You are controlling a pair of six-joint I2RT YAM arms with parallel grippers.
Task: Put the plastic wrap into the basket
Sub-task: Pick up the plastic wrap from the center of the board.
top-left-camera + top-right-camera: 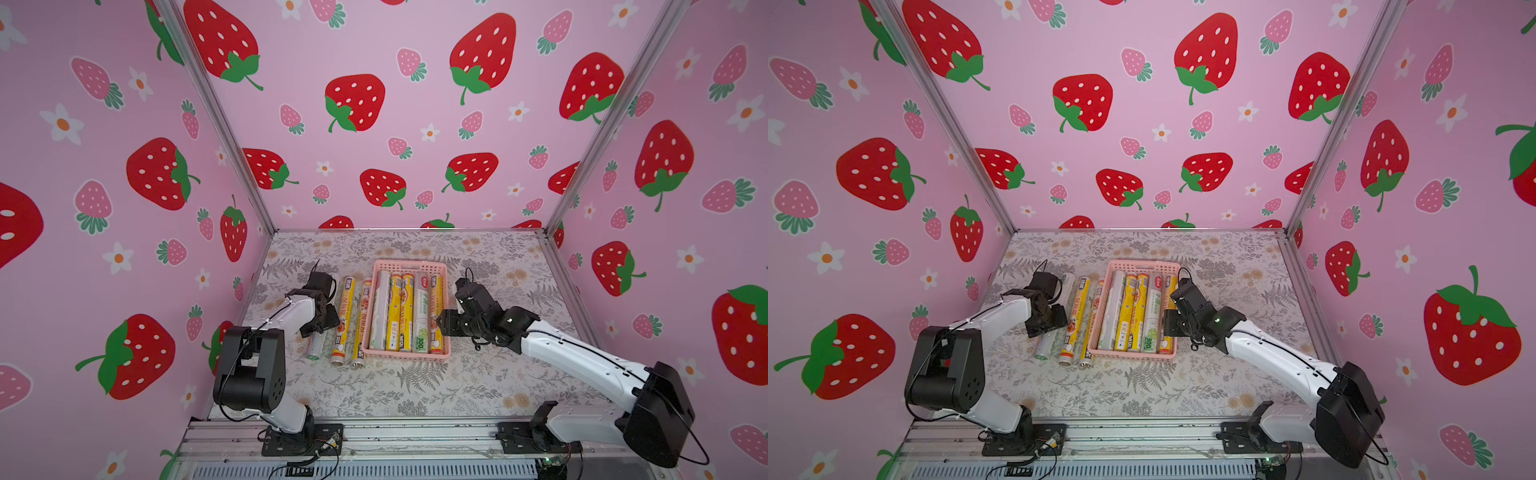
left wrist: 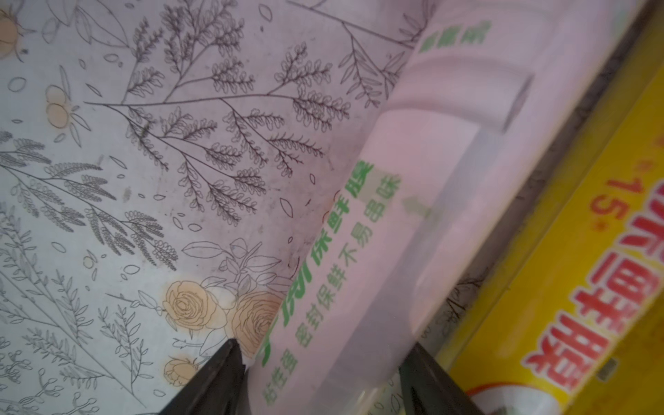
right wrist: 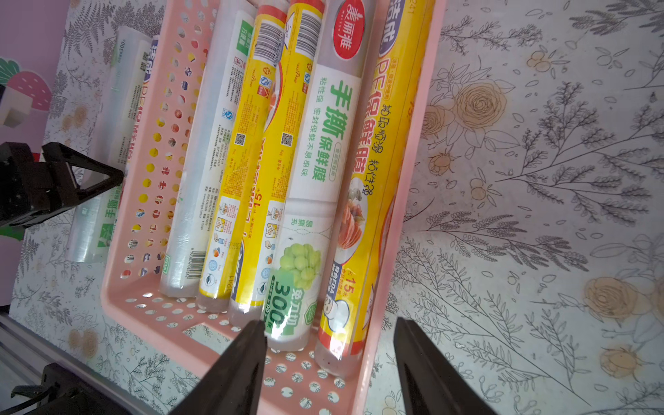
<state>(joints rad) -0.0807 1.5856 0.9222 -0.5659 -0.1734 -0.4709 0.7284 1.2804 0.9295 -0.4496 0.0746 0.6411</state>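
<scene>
The pale-pink basket (image 1: 405,356) (image 1: 1133,354) (image 3: 158,143) sits mid-table holding several plastic wrap rolls, yellow and white, side by side. To its left, three rolls lie on the cloth. Two are yellow (image 1: 344,320) (image 1: 360,320), and the outermost is white with green print (image 1: 315,347) (image 1: 1045,347) (image 2: 413,215). My left gripper (image 1: 322,326) (image 2: 323,345) is down over the white roll, still closing, a finger on each side of it. My right gripper (image 1: 446,322) (image 3: 328,321) hangs open and empty above the basket's near right corner.
Pink strawberry walls enclose the floral tablecloth (image 1: 478,386) on three sides. The left wall stands close behind my left arm. A metal rail (image 1: 415,432) with both arm bases runs along the front edge. A yellow roll (image 2: 575,287) lies right beside the one my left gripper is closing on.
</scene>
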